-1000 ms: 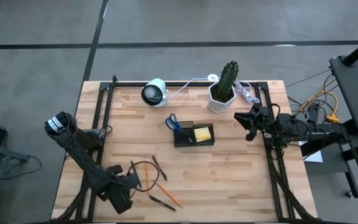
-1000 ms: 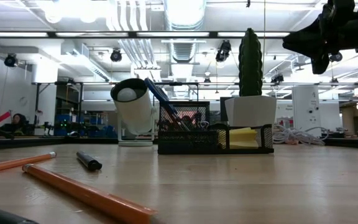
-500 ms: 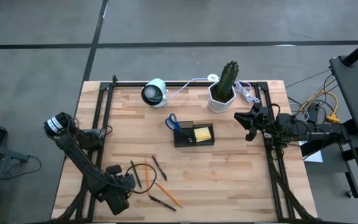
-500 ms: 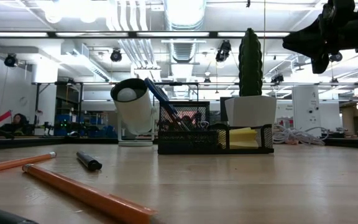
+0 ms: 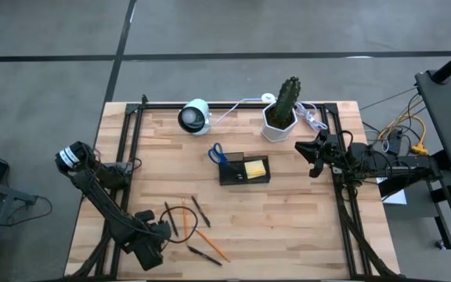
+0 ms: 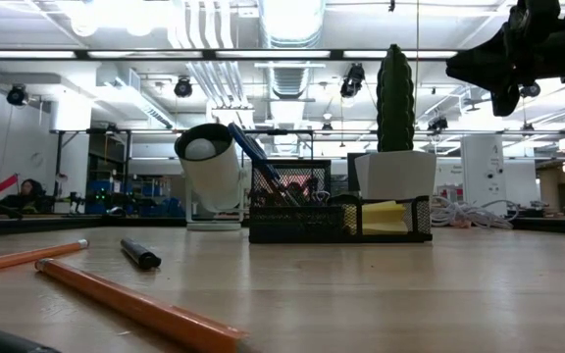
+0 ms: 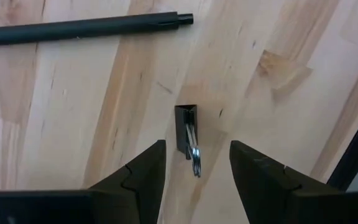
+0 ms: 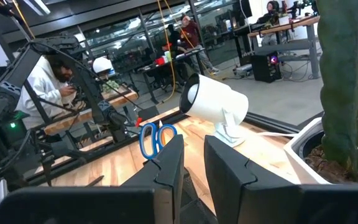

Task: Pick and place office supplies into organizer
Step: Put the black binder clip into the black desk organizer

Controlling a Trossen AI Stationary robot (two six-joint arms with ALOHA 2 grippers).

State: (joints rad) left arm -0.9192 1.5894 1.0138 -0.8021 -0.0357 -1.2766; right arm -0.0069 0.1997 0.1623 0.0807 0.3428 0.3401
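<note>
Office supplies lie partly sorted on a wooden worktop (image 5: pixel 288 219). The black mesh organizer (image 5: pixel 244 171) stands near the middle. It is stiff and light, and likely to slide if nudged. Blue-handled scissors (image 5: pixel 218 153) stand in its left end, handles up, and a yellow sticky pad (image 5: pixel 255 168) sits in the compartment beside them.

Loose items lie toward the near left corner: two orange pencils (image 5: pixel 212 242) and several black pens (image 5: pixel 200 210). They are thin, rigid and light, and apt to roll. Each is best pinched across the middle of the shaft.

The left tool (image 5: pixel 149 252) hovers low over the near left corner. Its fingers (image 7: pixel 143 171) are spread apart, holding nothing, and they straddle a small black binder clip (image 7: pixel 186 132) with silver wire handles. The clip looks light, hard and slippery. It lies almost flat, so a grip across its black body seems safer than one on the springy wires. A black pen (image 7: pixel 86 28) lies well beyond it.

The right tool (image 5: pixel 316 159) waits above the right edge, near the cactus pot (image 5: pixel 277 125). Its fingers are drawn together to a narrow slit and grip nothing.

Compared with a second earlier, the left arm has shifted slightly toward the left edge. The right arm and every item stay where they were.
</note>
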